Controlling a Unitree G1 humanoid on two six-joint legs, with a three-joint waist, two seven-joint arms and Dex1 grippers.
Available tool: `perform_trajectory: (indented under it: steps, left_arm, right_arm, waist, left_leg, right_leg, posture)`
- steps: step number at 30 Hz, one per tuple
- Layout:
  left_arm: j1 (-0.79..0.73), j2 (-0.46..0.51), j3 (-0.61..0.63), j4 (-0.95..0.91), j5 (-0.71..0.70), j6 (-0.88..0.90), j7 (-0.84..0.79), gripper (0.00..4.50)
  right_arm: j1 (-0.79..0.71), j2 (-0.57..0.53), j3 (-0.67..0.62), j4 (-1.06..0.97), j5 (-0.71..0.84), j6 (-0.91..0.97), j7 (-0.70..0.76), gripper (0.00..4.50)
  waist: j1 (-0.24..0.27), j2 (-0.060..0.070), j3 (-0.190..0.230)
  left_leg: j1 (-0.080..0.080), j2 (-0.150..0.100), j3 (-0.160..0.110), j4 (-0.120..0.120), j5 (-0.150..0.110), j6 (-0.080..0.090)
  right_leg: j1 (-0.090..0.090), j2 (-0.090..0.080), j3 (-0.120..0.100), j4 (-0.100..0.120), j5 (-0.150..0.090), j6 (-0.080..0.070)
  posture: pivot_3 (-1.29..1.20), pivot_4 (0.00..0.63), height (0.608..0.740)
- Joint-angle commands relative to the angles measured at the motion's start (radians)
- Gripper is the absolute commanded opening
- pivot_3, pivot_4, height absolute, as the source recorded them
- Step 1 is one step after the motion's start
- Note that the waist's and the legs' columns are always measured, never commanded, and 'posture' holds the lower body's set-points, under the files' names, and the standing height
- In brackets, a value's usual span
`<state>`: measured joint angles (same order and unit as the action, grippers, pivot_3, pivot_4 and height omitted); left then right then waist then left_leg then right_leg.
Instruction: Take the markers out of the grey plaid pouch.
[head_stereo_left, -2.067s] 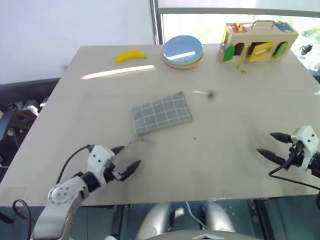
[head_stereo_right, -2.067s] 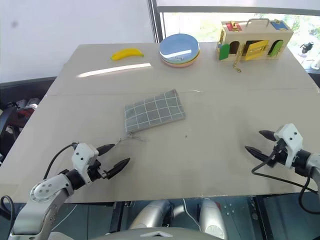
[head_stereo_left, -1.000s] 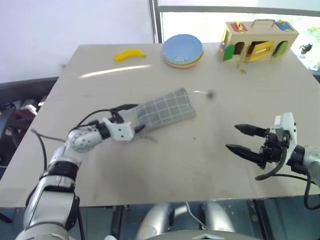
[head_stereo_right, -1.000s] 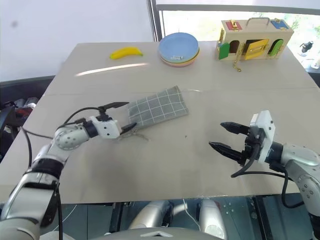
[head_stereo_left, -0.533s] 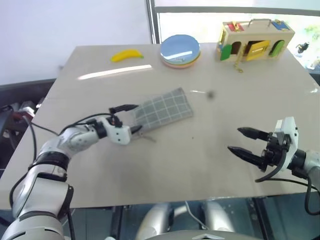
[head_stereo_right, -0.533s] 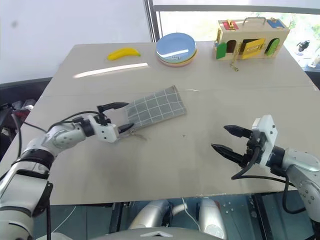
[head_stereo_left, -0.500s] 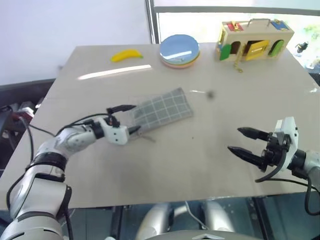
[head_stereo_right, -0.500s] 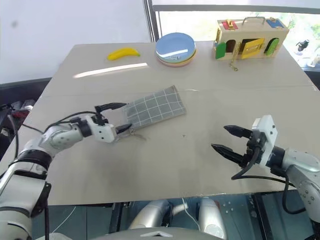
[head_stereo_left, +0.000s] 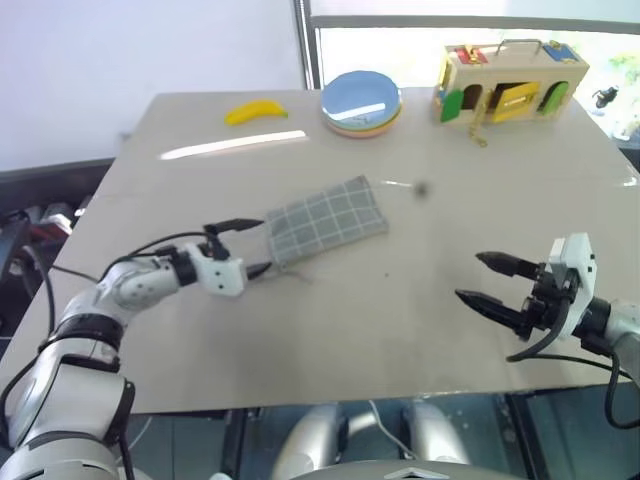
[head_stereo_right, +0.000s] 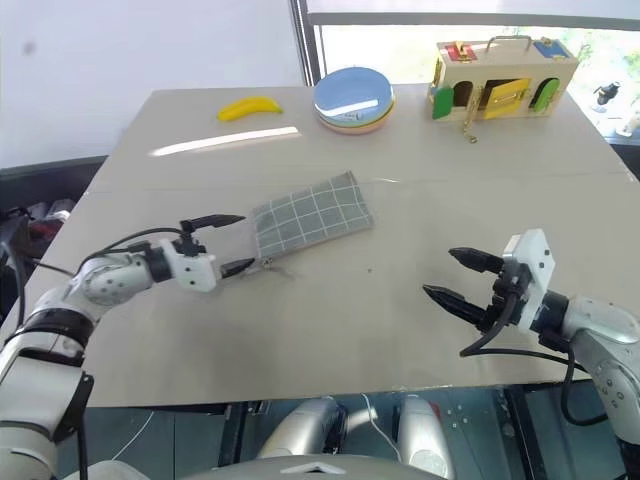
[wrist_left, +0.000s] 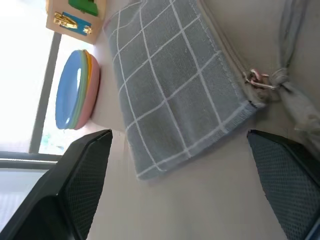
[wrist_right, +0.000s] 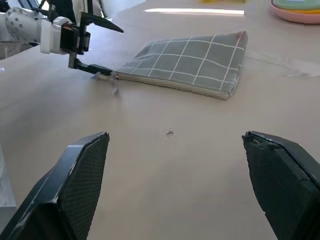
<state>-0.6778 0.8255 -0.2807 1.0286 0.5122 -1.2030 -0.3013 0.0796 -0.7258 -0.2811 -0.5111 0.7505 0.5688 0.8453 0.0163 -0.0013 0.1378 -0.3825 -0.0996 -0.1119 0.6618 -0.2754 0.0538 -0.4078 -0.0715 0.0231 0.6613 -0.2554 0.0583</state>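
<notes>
The grey plaid pouch (head_stereo_left: 325, 221) lies flat near the middle of the desk (head_stereo_left: 400, 330), with bare desk open between it and the near edge. Along the far edge sit a banana (head_stereo_left: 255, 112), a stack of plates (head_stereo_left: 362, 101) and a wooden toy box (head_stereo_left: 510, 82) at the far right corner. The left gripper (head_stereo_left: 243, 248) is spread wide at the pouch's near-left end, the nearer finger just short of the zipper pull (wrist_left: 257, 80), seemingly not touching it. The right gripper (head_stereo_left: 492, 282) hangs released near the right edge, well apart from the pouch.
</notes>
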Motion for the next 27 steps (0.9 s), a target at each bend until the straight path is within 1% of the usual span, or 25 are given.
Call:
perform_trajectory:
  steps: [1, 6, 8, 9, 11, 17, 18, 21, 24, 27]
  left_arm:
    - [-0.044, -0.042, -0.054, -0.027, 0.15, 0.007, 0.147, 4.5]
    - [-0.076, -0.081, -0.086, -0.012, 0.216, 0.009, 0.265, 4.5]
    - [-0.081, -0.091, -0.092, -0.025, 0.239, 0.025, 0.323, 4.0]
    - [-0.084, -0.096, -0.095, -0.028, 0.247, 0.034, 0.343, 3.72]
    - [-0.091, -0.106, -0.105, -0.036, 0.267, 0.042, 0.373, 2.89]
    - [-0.095, -0.134, -0.11, -0.046, 0.256, 0.092, 0.41, 0.13]
    - [-0.09, -0.139, -0.107, -0.052, 0.244, 0.094, 0.405, 0.05]
    - [-0.075, -0.162, -0.094, -0.08, 0.182, 0.089, 0.366, 0.05]
    - [-0.039, -0.213, -0.076, -0.141, 0.025, 0.118, 0.239, 0.05]
    - [0.014, -0.259, -0.066, -0.256, -0.125, 0.192, 0.1, 0.05]
  right_arm:
    - [-0.008, -0.003, -0.022, -0.021, 0.01, -0.012, -0.004, 4.38]
    - [-0.003, 0.0, -0.025, -0.03, 0.01, -0.011, -0.017, 4.38]
    - [0.0, 0.002, -0.025, -0.035, 0.011, -0.012, -0.022, 4.5]
    - [0.0, 0.003, -0.025, -0.036, 0.011, -0.013, -0.025, 4.5]
    - [-0.001, 0.004, -0.024, -0.035, 0.011, -0.014, -0.029, 4.5]
    - [-0.031, 0.01, 0.001, -0.022, 0.001, -0.021, -0.033, 4.5]
    - [-0.039, 0.012, 0.007, -0.022, -0.003, -0.021, -0.036, 4.5]
    - [-0.069, 0.02, 0.035, -0.017, -0.027, -0.024, -0.056, 4.5]
    - [-0.129, 0.059, 0.112, -0.027, -0.067, -0.016, -0.106, 4.5]
    - [-0.193, 0.114, 0.216, -0.029, -0.11, 0.002, -0.152, 4.5]
  waist:
    - [0.004, 0.0, 0.0]
    - [0.0, 0.0, 0.0]
    - [-0.002, 0.0, 0.0]
    - [-0.002, -0.001, 0.0]
    - [-0.002, -0.001, 0.0]
    - [0.001, -0.002, 0.001]
    - [0.002, -0.002, 0.001]
    - [0.0, -0.002, 0.001]
    - [-0.002, -0.002, 0.001]
    - [-0.005, -0.002, 0.001]
  left_leg:
    - [0.0, 0.0, -0.001, 0.001, 0.0, 0.0]
    - [-0.002, -0.001, -0.001, 0.004, 0.0, -0.001]
    - [-0.002, -0.001, -0.001, 0.004, 0.0, -0.001]
    - [-0.002, -0.001, -0.001, 0.003, 0.0, -0.001]
    - [-0.003, 0.0, -0.001, 0.003, 0.001, -0.001]
    - [-0.003, -0.001, -0.001, 0.004, 0.001, -0.001]
    - [-0.003, -0.001, -0.001, 0.004, 0.001, -0.001]
    - [-0.002, -0.001, -0.002, 0.006, 0.0, -0.001]
    - [-0.003, -0.001, -0.001, 0.006, 0.001, -0.001]
    - [-0.005, 0.0, -0.002, 0.006, 0.001, -0.001]
  right_leg:
    - [0.0, 0.0, -0.001, 0.0, 0.0, 0.0]
    - [0.001, -0.001, -0.001, 0.0, 0.0, 0.0]
    - [0.0, 0.0, -0.001, 0.0, 0.0, 0.0]
    - [0.0, 0.0, -0.001, 0.0, 0.0, 0.0]
    - [0.0, 0.0, -0.001, 0.001, 0.0, 0.0]
    - [-0.001, -0.001, -0.001, 0.001, 0.0, 0.0]
    - [-0.001, -0.001, -0.001, 0.001, 0.0, 0.0]
    - [0.0, -0.001, -0.002, 0.001, 0.0, 0.0]
    - [0.0, -0.001, -0.001, 0.001, 0.0, 0.0]
    - [-0.002, -0.001, -0.001, 0.002, 0.0, 0.0]
  posture:
    - [0.0, 0.15, 0.74]
    - [0.0, 0.15, 0.74]
    - [0.0, 0.15, 0.74]
    - [0.0, 0.15, 0.74]
    - [0.0, 0.15, 0.74]
    - [0.0, 0.15, 0.74]
    - [0.0, 0.15, 0.74]
    - [0.0, 0.15, 0.74]
    - [0.0, 0.15, 0.74]
    - [0.0, 0.15, 0.74]
